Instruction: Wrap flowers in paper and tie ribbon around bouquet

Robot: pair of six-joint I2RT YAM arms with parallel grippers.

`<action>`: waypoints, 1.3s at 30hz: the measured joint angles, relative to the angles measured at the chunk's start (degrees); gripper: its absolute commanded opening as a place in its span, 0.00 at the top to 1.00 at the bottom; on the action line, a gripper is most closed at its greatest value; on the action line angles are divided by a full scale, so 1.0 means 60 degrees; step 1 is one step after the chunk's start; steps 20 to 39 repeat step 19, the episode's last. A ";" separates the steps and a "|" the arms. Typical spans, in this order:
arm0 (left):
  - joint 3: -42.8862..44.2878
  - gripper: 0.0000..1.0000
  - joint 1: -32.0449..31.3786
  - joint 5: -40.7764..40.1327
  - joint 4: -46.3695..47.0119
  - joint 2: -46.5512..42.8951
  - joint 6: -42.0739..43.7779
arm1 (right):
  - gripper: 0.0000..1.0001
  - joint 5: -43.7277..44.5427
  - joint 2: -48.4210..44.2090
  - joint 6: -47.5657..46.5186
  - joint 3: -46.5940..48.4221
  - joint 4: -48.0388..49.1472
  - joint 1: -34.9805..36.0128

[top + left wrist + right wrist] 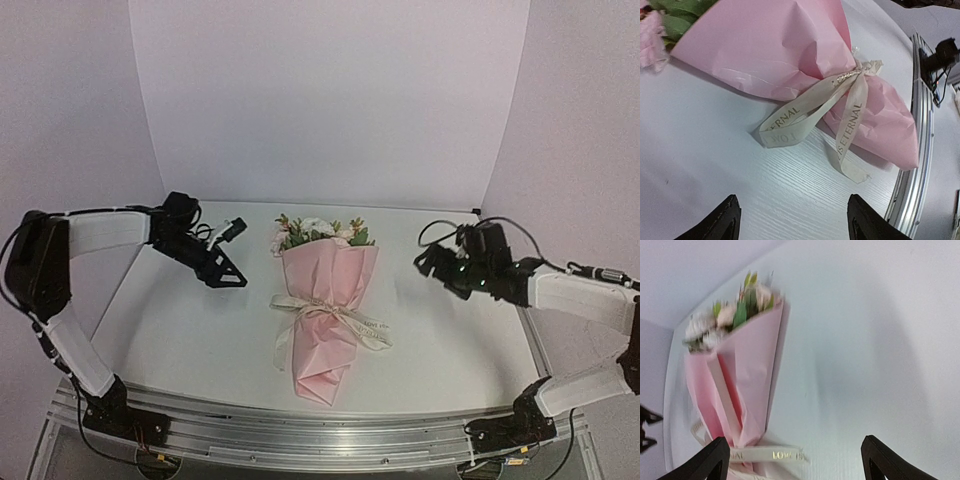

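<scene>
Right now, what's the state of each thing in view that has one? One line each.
flowers: wrapped, blooms sticking out of the wide end.
paper: folded into a cone around the stems.
ribbon: tied around the narrow part, loop and tails loose on the table.
bouquet: lying flat, blooms toward the far side.
left gripper: open, empty, clear of the bouquet.
right gripper: open, empty, clear of the bouquet.

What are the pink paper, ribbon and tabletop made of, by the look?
Paper: thin matte pink sheet with sharp creases and crumpled folds; likely paper, maybe a soft film.
Ribbon: cream woven-looking fabric with a slight sheen and gold printed lettering; it holds soft loops.
Table: white, with fine wood-grain texture and faint gloss; probably laminate or painted board.
</scene>
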 measured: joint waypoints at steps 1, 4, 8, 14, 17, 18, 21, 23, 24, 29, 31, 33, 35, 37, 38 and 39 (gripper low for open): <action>-0.0550 0.12 0.0164 -0.0011 0.0431 -0.0700 -0.0470 | 0.07 -0.0075 -0.0044 -0.0214 0.0484 -0.0328 -0.0603; -0.2127 0.01 0.0545 -0.0571 0.2141 -0.2769 -0.1766 | 0.08 -0.0937 0.0073 -0.0874 0.1515 -0.0892 -0.2789; -0.3648 0.00 0.0598 -0.2033 0.4041 -0.4404 -0.3173 | 0.05 -0.1732 0.0843 -0.1786 0.1763 -0.1398 -0.5096; -0.5347 0.00 0.2144 -0.2989 0.5872 -0.4627 -0.4174 | 0.05 -0.1137 0.1354 -0.2629 0.1624 -0.2209 -0.5438; -0.6456 0.00 0.2723 -0.3247 0.6693 -0.4817 -0.4348 | 0.09 -0.0841 0.1373 -0.2643 0.1477 -0.2178 -0.5398; -0.6780 0.00 0.2760 -0.3294 0.6878 -0.4910 -0.4421 | 0.11 -0.0740 0.1380 -0.2615 0.1360 -0.2104 -0.5396; -0.7040 0.00 0.2760 -0.3333 0.7072 -0.4984 -0.4465 | 0.11 -0.0671 0.1380 -0.2580 0.1243 -0.2017 -0.5396; -0.7040 0.00 0.2760 -0.3333 0.7072 -0.4984 -0.4465 | 0.11 -0.0671 0.1380 -0.2580 0.1243 -0.2017 -0.5396; -0.7040 0.00 0.2760 -0.3333 0.7072 -0.4984 -0.4465 | 0.11 -0.0671 0.1380 -0.2580 0.1243 -0.2017 -0.5396; -0.7040 0.00 0.2760 -0.3333 0.7072 -0.4984 -0.4465 | 0.11 -0.0671 0.1380 -0.2580 0.1243 -0.2017 -0.5396; -0.7040 0.00 0.2760 -0.3333 0.7072 -0.4984 -0.4465 | 0.11 -0.0671 0.1380 -0.2580 0.1243 -0.2017 -0.5396; -0.7040 0.00 0.2760 -0.3333 0.7072 -0.4984 -0.4465 | 0.11 -0.0671 0.1380 -0.2580 0.1243 -0.2017 -0.5396; -0.7040 0.00 0.2760 -0.3333 0.7072 -0.4984 -0.4465 | 0.11 -0.0671 0.1380 -0.2580 0.1243 -0.2017 -0.5396; -0.7040 0.00 0.2760 -0.3333 0.7072 -0.4984 -0.4465 | 0.11 -0.0671 0.1380 -0.2580 0.1243 -0.2017 -0.5396; -0.7040 0.00 0.2760 -0.3333 0.7072 -0.4984 -0.4465 | 0.11 -0.0671 0.1380 -0.2580 0.1243 -0.2017 -0.5396; -0.7040 0.00 0.2760 -0.3333 0.7072 -0.4984 -0.4465 | 0.11 -0.0671 0.1380 -0.2580 0.1243 -0.2017 -0.5396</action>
